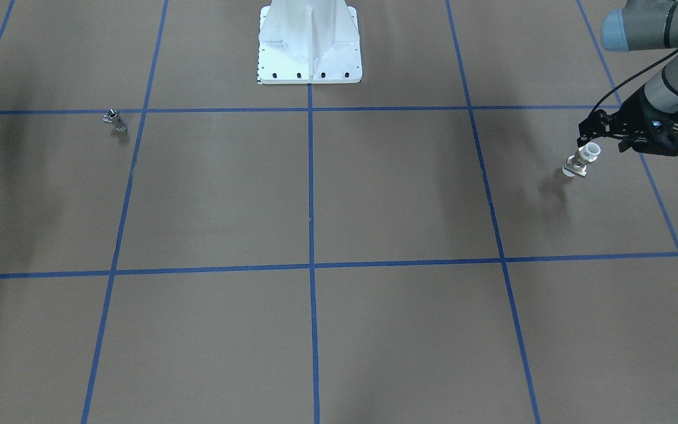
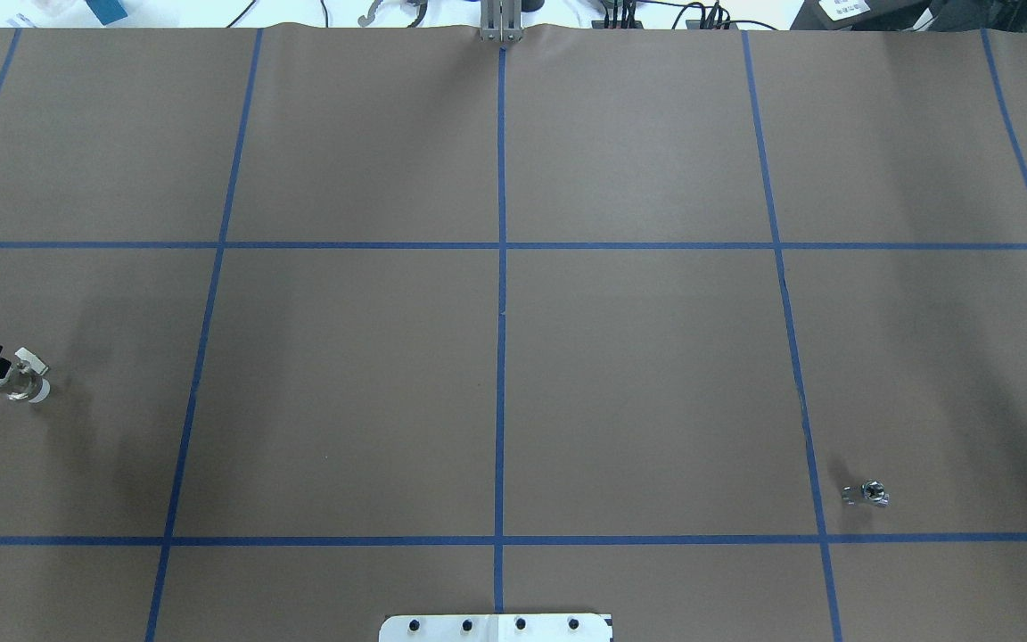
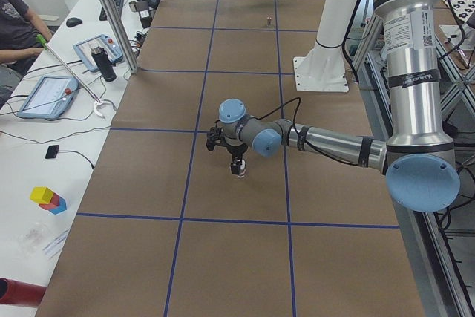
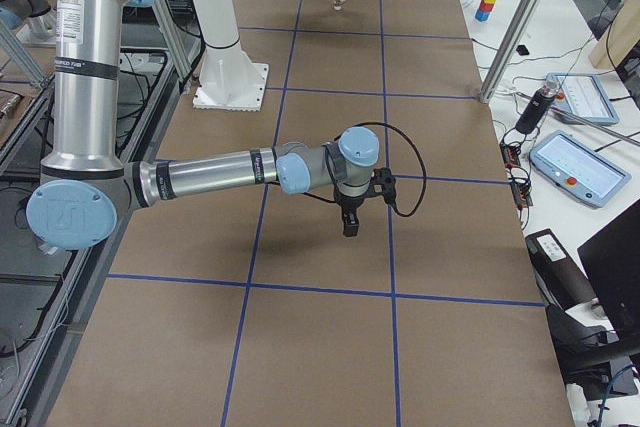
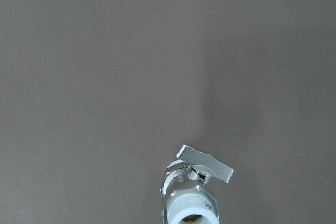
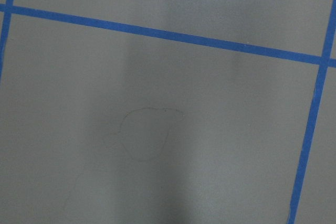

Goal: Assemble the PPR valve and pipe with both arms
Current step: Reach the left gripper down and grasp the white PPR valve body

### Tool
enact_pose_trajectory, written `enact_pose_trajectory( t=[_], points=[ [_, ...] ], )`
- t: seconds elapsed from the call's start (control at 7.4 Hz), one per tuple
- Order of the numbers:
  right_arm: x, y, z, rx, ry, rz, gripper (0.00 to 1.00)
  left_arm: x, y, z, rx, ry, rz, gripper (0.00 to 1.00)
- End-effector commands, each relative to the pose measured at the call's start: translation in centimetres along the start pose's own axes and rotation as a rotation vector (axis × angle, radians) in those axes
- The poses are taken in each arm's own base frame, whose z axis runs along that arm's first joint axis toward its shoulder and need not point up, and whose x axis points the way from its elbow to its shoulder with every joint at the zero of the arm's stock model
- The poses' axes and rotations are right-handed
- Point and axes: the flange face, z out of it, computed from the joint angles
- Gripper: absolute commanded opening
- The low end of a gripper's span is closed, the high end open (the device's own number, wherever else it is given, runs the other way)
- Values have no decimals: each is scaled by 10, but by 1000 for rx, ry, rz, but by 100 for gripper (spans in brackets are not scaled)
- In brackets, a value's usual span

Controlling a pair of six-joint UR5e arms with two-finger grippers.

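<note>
Exterior front-facing view: the left gripper (image 1: 587, 141) is seen at the white collar of the PPR valve (image 1: 580, 161), near the robot's left end of the table (image 1: 374, 206) — whether it is clamped cannot be told. The pipe (image 1: 115, 119) is laid well apart, on the robot's right side. The right gripper (image 4: 350, 227) is pointed down over the table — how far it is opened cannot be told.

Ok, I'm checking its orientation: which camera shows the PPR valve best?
Left wrist-mounted: the PPR valve looms large, its white collar and flat metal tab clear, though the frame's bottom edge crops it. The front-facing and overhead views show it only small. In both side views it's a speck.
</note>
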Motion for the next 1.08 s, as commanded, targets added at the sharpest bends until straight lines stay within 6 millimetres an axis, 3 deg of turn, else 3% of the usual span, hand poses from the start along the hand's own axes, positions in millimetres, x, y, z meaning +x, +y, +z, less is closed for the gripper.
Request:
enact_pose_trajectory(
  t=[0.0,0.41,0.95],
  points=[
    [2,-3,4,-5,2,2,100,4,1,5,-4,-12,9,99],
    [4,-3,6,-11,1,7,100,7,0,10,-13,-11,16,91],
    [5,-3,7,-13,2,7,100,7,-2,13,-15,-14,16,90]
  ],
)
